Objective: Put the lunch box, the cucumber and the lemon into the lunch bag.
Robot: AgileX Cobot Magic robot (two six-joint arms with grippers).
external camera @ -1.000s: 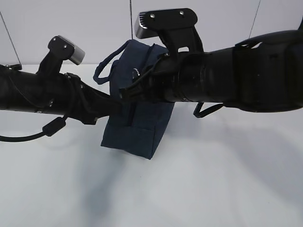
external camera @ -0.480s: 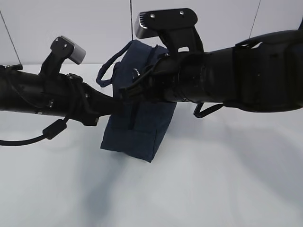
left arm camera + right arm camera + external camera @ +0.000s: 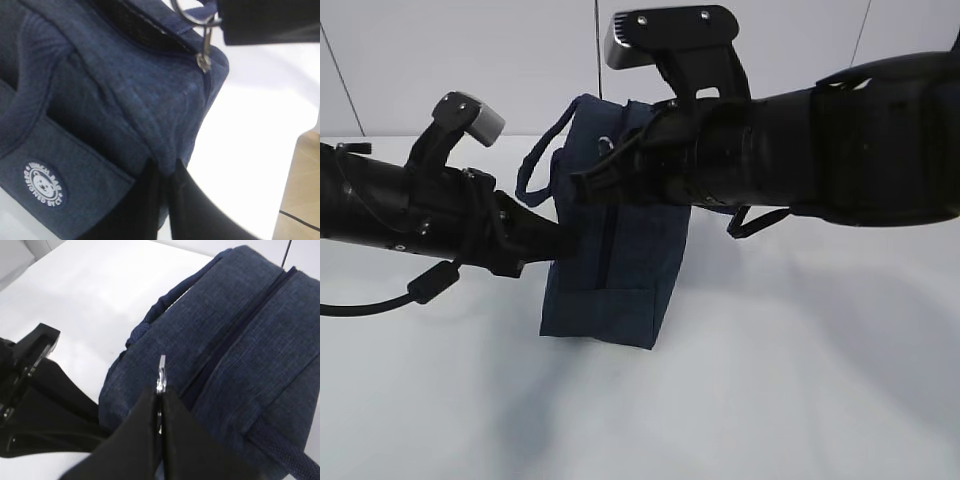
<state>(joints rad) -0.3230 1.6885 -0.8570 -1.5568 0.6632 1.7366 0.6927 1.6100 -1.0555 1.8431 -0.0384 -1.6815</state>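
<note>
Pinching a fold of the bag (image 3: pixel 125 100), the left gripper (image 3: pixel 165 170) is clamped on its side. Just above, the right gripper (image 3: pixel 160 395) is clamped on the zipper ring (image 3: pixel 161 371).

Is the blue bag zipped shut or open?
Mostly shut. The lunch bag shows a closed zipper line along its top; the right gripper pinches the ring pull.

text: one round white badge (image 3: pixel 44 185) | carrier: front pocket of the lunch bag (image 3: pixel 125 100), left wrist view | content: a small bear-like face ringed by capital letters (upper arc looks like "LUNCH BAG", lower arc too blurred to read) | other views: no readable text, numbers or signs
</note>
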